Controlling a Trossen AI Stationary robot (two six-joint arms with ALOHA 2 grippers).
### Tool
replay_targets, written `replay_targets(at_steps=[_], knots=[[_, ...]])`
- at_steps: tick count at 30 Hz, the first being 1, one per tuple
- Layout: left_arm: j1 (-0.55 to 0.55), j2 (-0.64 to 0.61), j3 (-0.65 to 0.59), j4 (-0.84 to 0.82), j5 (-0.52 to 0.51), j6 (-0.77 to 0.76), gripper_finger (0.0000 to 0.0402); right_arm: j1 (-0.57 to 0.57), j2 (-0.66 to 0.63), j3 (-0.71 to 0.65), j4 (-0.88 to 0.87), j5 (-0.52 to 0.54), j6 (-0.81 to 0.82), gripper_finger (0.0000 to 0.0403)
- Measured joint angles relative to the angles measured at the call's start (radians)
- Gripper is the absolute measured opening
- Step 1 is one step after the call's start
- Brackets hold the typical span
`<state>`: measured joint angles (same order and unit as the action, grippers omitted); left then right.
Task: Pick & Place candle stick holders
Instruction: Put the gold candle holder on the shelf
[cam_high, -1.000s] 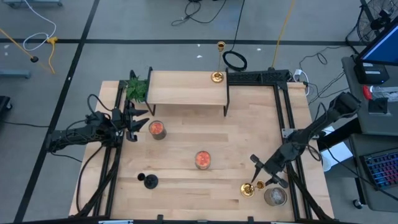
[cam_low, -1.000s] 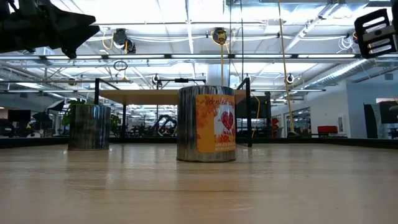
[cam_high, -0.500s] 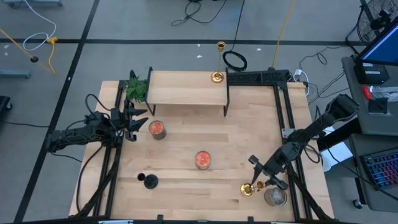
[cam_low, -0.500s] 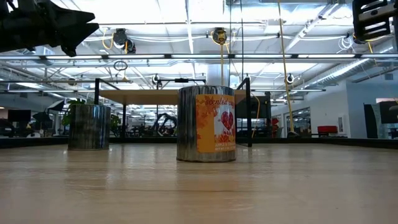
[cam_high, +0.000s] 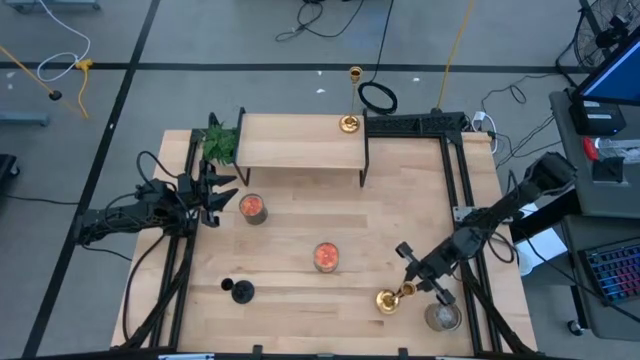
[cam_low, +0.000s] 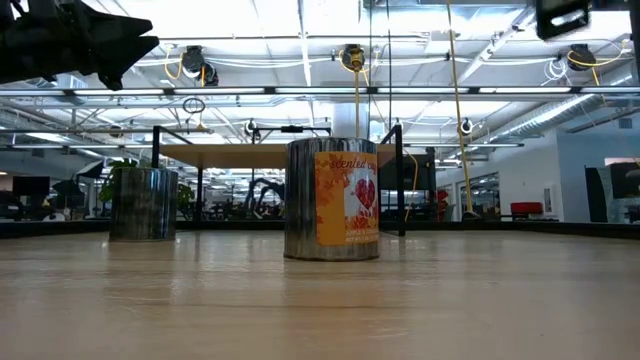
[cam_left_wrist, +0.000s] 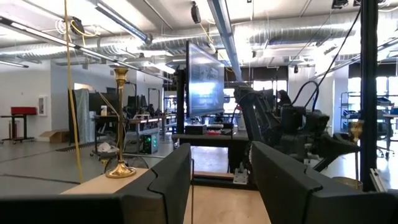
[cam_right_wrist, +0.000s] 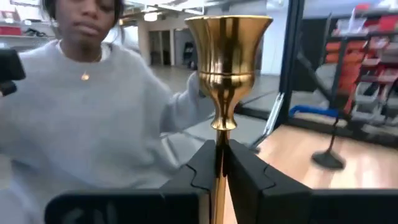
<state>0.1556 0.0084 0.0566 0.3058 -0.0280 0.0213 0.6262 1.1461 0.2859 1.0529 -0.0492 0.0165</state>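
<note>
1. Lower right of the overhead frame: the right gripper (cam_high: 408, 283) pinches the stem of a gold candle stick holder (cam_high: 388, 300). In the right wrist view both fingers (cam_right_wrist: 202, 171) press against that stem just below the flared cup, and a person in a grey sweater (cam_right_wrist: 81, 118) fills the frame's left side behind it.
2. Just right of that holder's base sits a silvery tin (cam_high: 442, 316).
3. Lower left of the overhead frame, the black candle stick holder (cam_high: 241, 291) rests on the wooden table (cam_high: 300, 220), untouched.
4. Near the centre stands an orange-topped tin (cam_high: 325, 256); a second one (cam_high: 253, 207) stands up and to the left.
5. At centre left, the left gripper (cam_high: 222, 191) hovers beside that second tin, fingers (cam_left_wrist: 165, 180) spread apart and holding nothing.
6. Toward the top, a second gold candle stick holder (cam_high: 349, 122) stands on the raised shelf (cam_high: 300, 142) at its right end; a green plant (cam_high: 220, 143) sits at the shelf's left end.
</note>
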Motion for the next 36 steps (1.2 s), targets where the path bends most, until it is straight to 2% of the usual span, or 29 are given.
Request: replay_targets(at_steps=[6,11,19,22,26,31,36], knots=[[0.000,0.000,0.000,0.000,0.000,-0.002,0.0175,-0.077,0.003,0.165,-0.081,0.127,-0.075,0.0010],[0.000,0.000,0.000,-0.003,0.000,-0.002,0.0175,-0.185,0.003,0.317,-0.216,0.133,-0.102,0.0013],[0.000,0.000,0.000,-0.004,0.000,-0.001,0.0175,-0.415,0.013,0.446,-0.216,0.131,-0.092,0.0014],[0.000,0.000,0.000,-0.004,0.000,-0.001,0.0175,-0.486,0.074,0.497,-0.207,0.121,-0.095,0.0014],[0.000,0.000,0.000,-0.003,0.000,0.000,0.0175,-0.557,0.207,0.614,-0.221,0.045,-0.128,0.0014],[0.000,0.000,0.000,-0.004,0.001,0.000,0.0175,-0.657,0.316,0.790,-0.255,0.046,-0.200,0.0014],[0.000,0.000,0.000,-0.006,0.001,0.000,0.0175,-0.764,0.405,0.919,-0.326,0.046,-0.176,0.0014]])
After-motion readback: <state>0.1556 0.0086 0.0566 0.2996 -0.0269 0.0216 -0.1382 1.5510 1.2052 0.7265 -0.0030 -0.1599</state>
